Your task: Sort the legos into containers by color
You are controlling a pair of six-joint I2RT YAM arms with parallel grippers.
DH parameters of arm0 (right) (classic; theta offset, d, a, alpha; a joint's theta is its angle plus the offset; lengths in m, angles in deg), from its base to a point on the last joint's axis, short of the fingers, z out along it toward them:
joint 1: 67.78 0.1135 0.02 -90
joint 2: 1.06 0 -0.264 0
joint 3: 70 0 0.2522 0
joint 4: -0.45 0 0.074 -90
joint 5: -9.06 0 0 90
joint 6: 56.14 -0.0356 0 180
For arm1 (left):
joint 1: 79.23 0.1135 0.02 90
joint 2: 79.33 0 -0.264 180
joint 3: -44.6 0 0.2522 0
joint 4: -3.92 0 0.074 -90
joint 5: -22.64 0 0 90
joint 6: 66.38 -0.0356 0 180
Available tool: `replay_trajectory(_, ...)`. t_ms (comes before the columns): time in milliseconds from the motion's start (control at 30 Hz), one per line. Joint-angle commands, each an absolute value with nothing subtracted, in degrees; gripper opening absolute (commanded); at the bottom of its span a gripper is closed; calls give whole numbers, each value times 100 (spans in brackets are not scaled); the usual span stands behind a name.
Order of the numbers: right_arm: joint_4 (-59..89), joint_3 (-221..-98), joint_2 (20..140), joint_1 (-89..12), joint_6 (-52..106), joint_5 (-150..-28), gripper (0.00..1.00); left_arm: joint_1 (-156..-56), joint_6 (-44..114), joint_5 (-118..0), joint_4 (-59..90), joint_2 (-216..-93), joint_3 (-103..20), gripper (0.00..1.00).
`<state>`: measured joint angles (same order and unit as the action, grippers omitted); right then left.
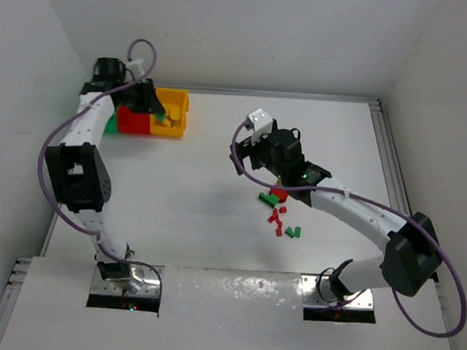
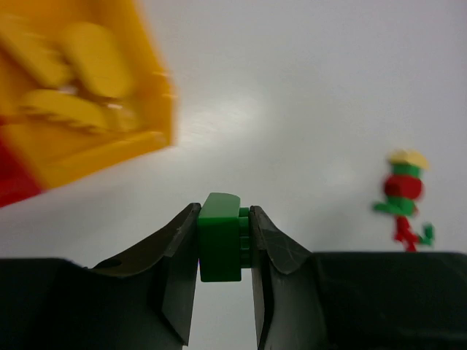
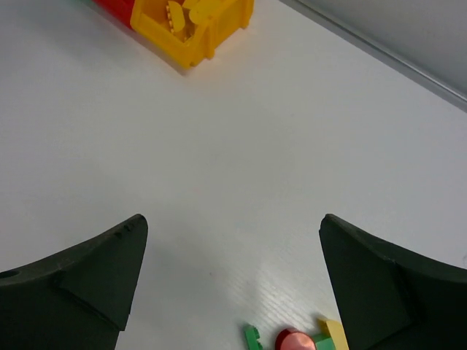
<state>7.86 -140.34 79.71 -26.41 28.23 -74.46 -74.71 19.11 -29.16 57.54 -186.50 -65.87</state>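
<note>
While left fingers (image 2: 179, 255) pinch a green brick (image 2: 220, 237) — long axis vertical, right fingers (image 3: 95, 270) spread.

Containers (image 1: 181, 116) rear left; legos (image 1: 278, 196) centre-right.

green bin (image 1: 110, 125) mostly behind left arm (image 1: 84, 130) | yellow bin (image 2: 87, 95) blurred, cut by left edge | legos (image 3: 295, 339) cut at bottom | red bin (image 3: 115, 6) cropped at top
</note>
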Motion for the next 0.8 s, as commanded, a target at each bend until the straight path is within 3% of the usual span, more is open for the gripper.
replay_trajectory(0, 849, -13835, 7804, -2647, 2735, -7312, 99, -6572, 1817, -3842, 5224, -18497, -6997, 0)
replay_trajectory(267, 1077, -13711, 7883, -2656, 2726, -7294, 99, -5796, 1467, -5899, 3721, -18760, -6874, 0)
replay_trajectory(767, 2080, -14485, 8357, -2647, 2586, -7348, 99, -5646, 1053, -6243, 3007, -20966, -8597, 0)
